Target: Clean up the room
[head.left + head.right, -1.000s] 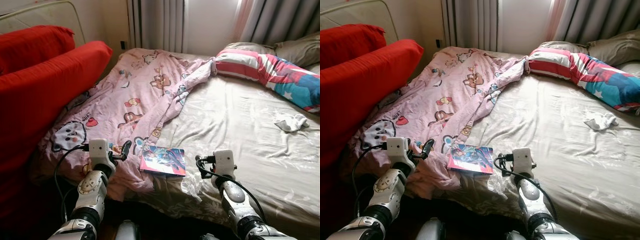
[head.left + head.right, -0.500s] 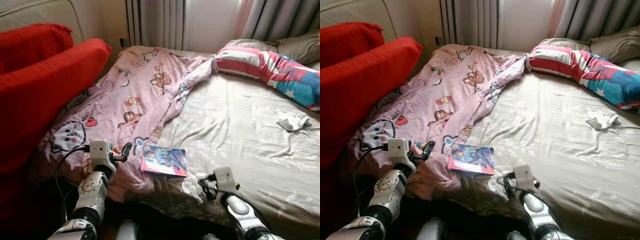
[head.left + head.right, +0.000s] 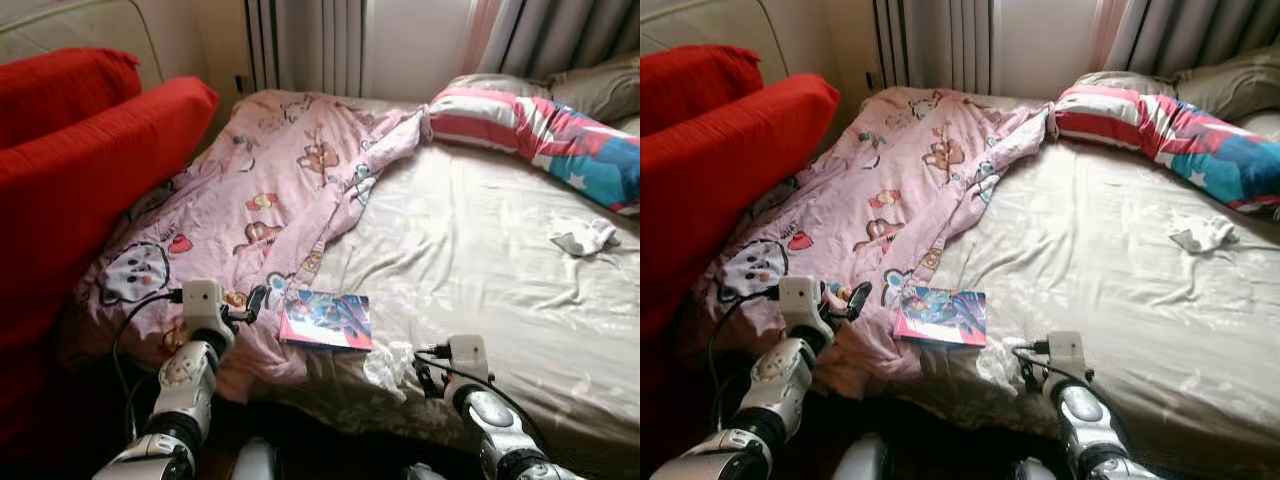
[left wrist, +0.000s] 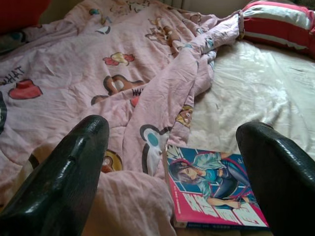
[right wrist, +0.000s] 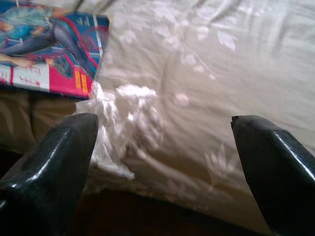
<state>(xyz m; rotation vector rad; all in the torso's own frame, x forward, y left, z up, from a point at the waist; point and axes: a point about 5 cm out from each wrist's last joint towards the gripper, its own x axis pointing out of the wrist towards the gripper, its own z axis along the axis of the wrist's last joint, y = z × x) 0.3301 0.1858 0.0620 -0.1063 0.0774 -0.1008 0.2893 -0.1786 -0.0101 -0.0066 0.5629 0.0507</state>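
A colourful comic book point(image 3: 326, 320) lies flat near the foot of the bed, on the edge of a pink cartoon blanket point(image 3: 270, 190). A crumpled clear plastic wrapper point(image 3: 388, 362) sits just right of the book on the beige sheet point(image 3: 480, 250). My right gripper point(image 5: 162, 120) is open, low at the bed's front edge, with the wrapper point(image 5: 125, 118) just ahead between its fingers, not touching. My left gripper point(image 4: 172, 128) is open above the blanket's bunched corner, left of the book point(image 4: 211, 189). A crumpled white cloth point(image 3: 585, 237) lies far right on the sheet.
A red sofa cushion point(image 3: 90, 170) presses against the bed's left side. Striped and blue pillows point(image 3: 540, 130) lie at the head, with curtains point(image 3: 310, 45) behind them. The floor under the bed's front edge is dark.
My right arm has dropped lower and drawn back toward the bed's front edge, slightly rightward. The left arm has held still. The head camera has shifted a little.
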